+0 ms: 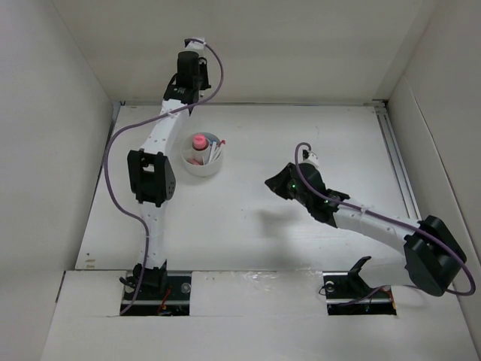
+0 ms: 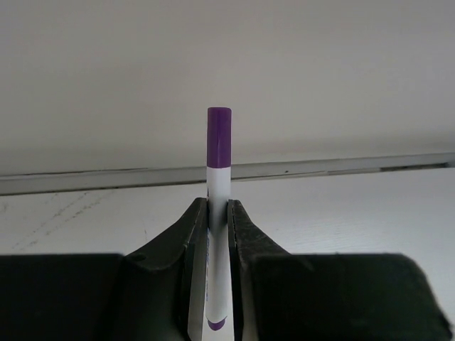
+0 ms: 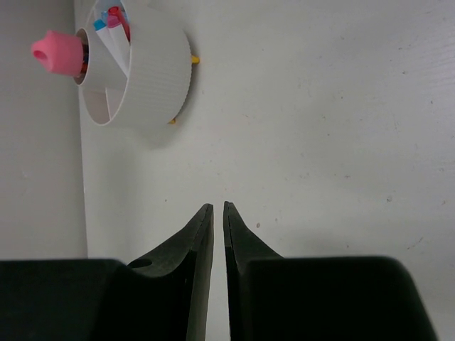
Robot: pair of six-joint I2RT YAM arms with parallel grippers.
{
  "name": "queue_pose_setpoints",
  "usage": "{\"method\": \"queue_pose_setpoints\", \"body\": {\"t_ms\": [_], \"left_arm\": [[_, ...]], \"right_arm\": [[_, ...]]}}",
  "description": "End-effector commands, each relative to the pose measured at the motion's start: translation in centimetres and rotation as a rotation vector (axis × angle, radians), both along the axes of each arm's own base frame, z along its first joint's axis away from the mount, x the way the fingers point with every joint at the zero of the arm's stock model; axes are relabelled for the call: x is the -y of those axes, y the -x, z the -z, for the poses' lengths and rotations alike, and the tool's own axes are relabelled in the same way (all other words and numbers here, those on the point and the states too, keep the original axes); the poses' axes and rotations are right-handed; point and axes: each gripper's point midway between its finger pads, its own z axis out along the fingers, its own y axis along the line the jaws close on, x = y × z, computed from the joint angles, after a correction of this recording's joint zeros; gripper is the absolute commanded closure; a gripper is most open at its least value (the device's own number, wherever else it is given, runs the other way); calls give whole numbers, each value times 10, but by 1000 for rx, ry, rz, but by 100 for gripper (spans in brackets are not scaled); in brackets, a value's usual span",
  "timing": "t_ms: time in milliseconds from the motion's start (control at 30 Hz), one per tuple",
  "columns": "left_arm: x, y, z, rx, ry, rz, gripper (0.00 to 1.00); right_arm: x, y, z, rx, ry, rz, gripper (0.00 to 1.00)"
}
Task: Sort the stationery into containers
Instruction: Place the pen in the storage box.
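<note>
While poised on the far side of the cup [image 3: 153, 71], left pincer [image 2: 219, 213]: clenched on one white pen [image 2: 219, 170], gripped lengthwise so its purple cap juts past the tips, probably so a downward tilt would aim it into a compartment.
Right pincer [image 3: 218, 209]: jaws nearly together, grasping nothing; hovers over the tabletop [image 3: 320, 142] right of the cup, seemingly out of the delivery's way.
Cup: one, white, ribbed, divided inside.
Inside the cup: one pink cylinder [image 3: 57, 53] rising above the rim; at least three capped pens [image 3: 112, 35], blue and red, exact number unclear.
</note>
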Motion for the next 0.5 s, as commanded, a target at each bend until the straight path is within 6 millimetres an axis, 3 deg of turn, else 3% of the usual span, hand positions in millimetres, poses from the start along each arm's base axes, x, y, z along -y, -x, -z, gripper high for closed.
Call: {"method": "queue_pose_setpoints", "body": {"t_ms": [0, 33, 67, 100, 133, 167, 233, 267, 300, 333, 367, 400, 467], "left_arm": [[4, 40, -116, 185, 151, 35, 100], [6, 60, -155, 260, 194, 65, 100], [8, 67, -137, 222, 215, 72, 100], [9, 77, -143, 235, 246, 83, 100], [6, 101, -188, 340, 313, 99, 100], [20, 112, -157, 289, 321, 119, 100], [26, 133, -157, 313, 344, 117, 100], [25, 158, -189, 400, 404, 122, 100], [29, 166, -147, 332, 416, 121, 100], [27, 176, -139, 335, 445, 120, 100], [21, 197, -166, 433, 502, 136, 100], [22, 205, -125, 377, 510, 108, 100], [19, 219, -111, 375, 536, 73, 100]], "right_arm": [[-2, -5, -27, 75, -61, 14, 83], [-1, -6, -27, 78, -58, 22, 83], [1, -4, -26, 78, -58, 22, 83], [2, -3, -29, 84, -64, 22, 83], [3, -5, -29, 87, -61, 31, 83], [3, -5, -29, 87, -61, 31, 82], [7, -4, -31, 96, -63, 42, 82], [7, -4, -31, 96, -63, 42, 82], [8, -4, -35, 105, -66, 50, 82], [10, -2, -35, 106, -67, 50, 82], [10, -2, -35, 106, -67, 50, 82], [10, -2, -38, 113, -74, 51, 82], [11, -1, -34, 106, -67, 50, 82]]}}
